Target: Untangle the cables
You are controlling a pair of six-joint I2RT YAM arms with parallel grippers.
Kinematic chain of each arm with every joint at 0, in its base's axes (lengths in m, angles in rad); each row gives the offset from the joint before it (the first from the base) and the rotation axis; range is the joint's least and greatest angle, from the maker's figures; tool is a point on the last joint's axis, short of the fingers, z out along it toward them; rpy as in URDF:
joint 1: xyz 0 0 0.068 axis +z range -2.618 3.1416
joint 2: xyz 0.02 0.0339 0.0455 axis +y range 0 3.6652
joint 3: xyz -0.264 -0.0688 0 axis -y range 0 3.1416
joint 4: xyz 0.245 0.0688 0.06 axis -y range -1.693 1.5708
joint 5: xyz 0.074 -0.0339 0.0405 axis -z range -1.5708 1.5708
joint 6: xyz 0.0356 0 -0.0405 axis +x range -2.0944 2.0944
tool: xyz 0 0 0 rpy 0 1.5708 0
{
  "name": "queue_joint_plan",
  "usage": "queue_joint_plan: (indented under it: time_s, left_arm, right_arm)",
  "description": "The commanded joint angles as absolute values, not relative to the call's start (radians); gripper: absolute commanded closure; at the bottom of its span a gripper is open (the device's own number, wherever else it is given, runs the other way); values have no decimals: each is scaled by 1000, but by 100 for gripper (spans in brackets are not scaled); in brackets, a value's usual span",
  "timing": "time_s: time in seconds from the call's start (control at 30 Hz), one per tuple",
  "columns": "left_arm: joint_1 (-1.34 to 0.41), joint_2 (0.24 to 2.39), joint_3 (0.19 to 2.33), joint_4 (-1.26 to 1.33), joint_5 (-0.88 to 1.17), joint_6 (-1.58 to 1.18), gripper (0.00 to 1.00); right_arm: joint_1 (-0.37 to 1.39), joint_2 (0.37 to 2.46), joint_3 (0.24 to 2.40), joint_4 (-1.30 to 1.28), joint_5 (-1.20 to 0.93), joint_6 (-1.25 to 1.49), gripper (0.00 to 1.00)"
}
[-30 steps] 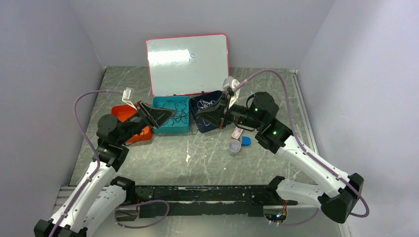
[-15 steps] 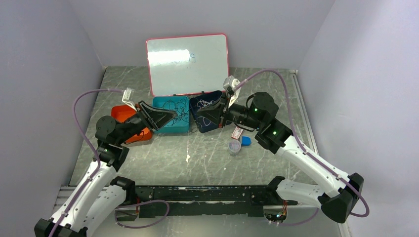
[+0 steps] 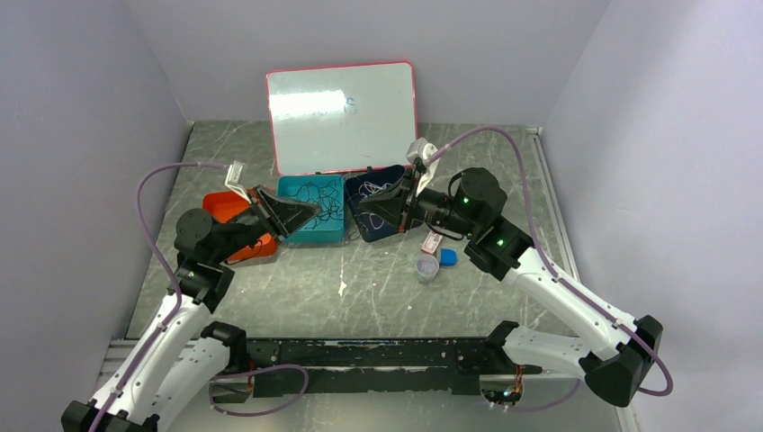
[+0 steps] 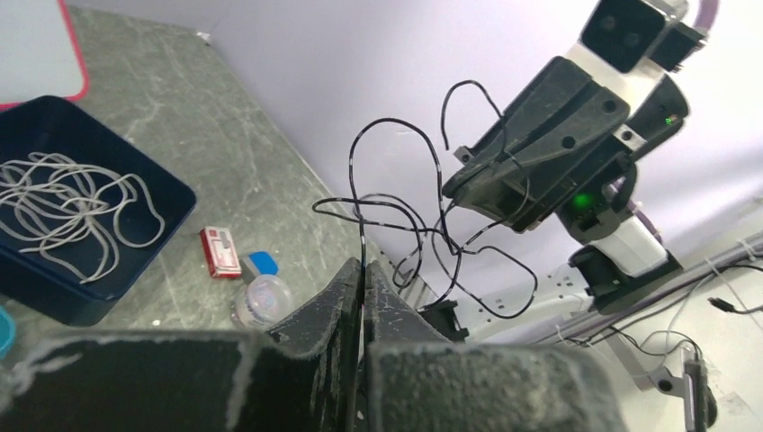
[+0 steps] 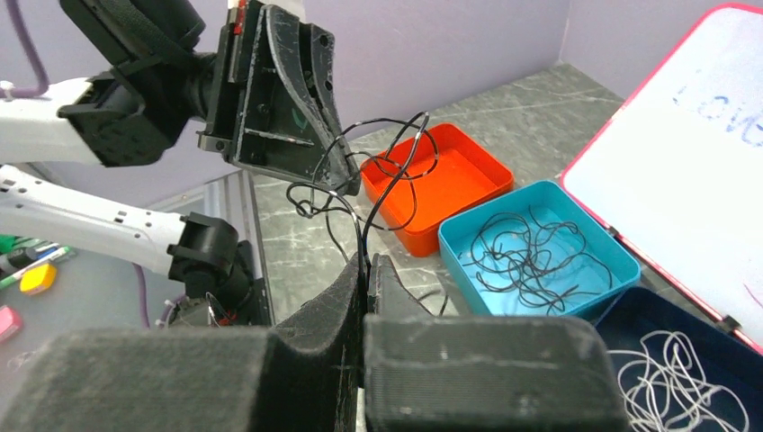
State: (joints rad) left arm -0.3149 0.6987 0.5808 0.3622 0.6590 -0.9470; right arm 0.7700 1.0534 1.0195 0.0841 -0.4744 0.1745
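A loose tangle of black cables [image 4: 396, 211] hangs in the air between my two grippers, above the table in front of the trays. My left gripper [image 4: 363, 264] is shut on one black strand of it. My right gripper [image 5: 366, 259] is shut on another strand of the same tangle [image 5: 378, 171]. From above, the left gripper [image 3: 317, 209] and right gripper [image 3: 360, 209] face each other a short way apart. More black cables [image 5: 531, 247] lie in the teal tray [image 3: 310, 234]. White cables [image 4: 63, 202] lie in the navy tray [image 4: 117, 301].
An orange tray [image 5: 450, 175] sits left of the teal one, under the left arm. A whiteboard [image 3: 342, 117] leans at the back. A small red box [image 4: 220, 252], a blue cap [image 4: 261, 263] and a small clear bottle [image 4: 261, 297] lie right of the navy tray.
My left gripper's jaws have closed onto a black strand. Both arms have barely shifted, and the right gripper keeps its hold.
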Motion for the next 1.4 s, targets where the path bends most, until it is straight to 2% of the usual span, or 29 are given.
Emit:
queue_joint_plan:
  time_s: [0.0,0.1,0.27,0.47,0.63,0.77,0.9,1.13,1.37]
  left_arm:
    - [-308,687,666,183,568,-816,93]
    - [-308,705,781,-83,448,-675,93]
    - [-307,728,923,-332,220,-509,93]
    - [-306,741,1002,-475,45,-422,93]
    - [-307,740,1030,-532,-36,-383,93]
    - [-307,749,1041,-557,-60,-377,93]
    - [-307,744,1031,-506,50,-332,93]
    - [-307,751,1042,-508,37,-317,93]
    - [-306,763,1056,-473,104,-320,93]
  right_arm:
    - [778,1020,1008,39,-378,149,100]
    - [778,986,1008,-22,-226,147,100]
    - [778,893,944,-85,72,169,100]
    - [778,789,902,-144,406,233,100]
    - [779,736,882,-170,504,247,100]
    - [779,733,877,-170,496,247,100]
    - [778,753,866,-108,323,192,100]
    - [778,836,895,-48,-19,122,83]
    - [778,919,896,17,-244,127,76]
